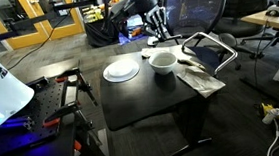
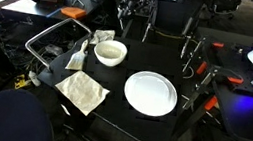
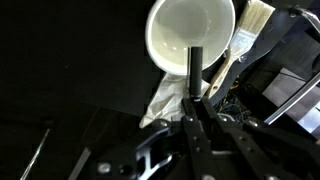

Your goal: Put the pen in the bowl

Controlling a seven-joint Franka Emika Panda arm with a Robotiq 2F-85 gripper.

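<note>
Fingers (image 3: 184,124) of gripper (image 1: 157,28) clamped on pen (image 3: 195,68). In wrist view, pen's far end overlaps near rim of bowl (image 3: 180,28). Plate (image 1: 121,70) just beside bowl on black table (image 1: 151,99).

Black square worktop (image 2: 164,54). A round, deep white bowl (image 2: 110,51) sat near the far-left edge. A flat white round plate (image 2: 150,92) lay toward the near-right edge, close beside the bowl. A crumpled pale cloth (image 2: 83,92) overhung the left corner. A dark robot gripper (image 2: 135,16) hung over the far corner, its jaws unreadable against the clutter.
</note>
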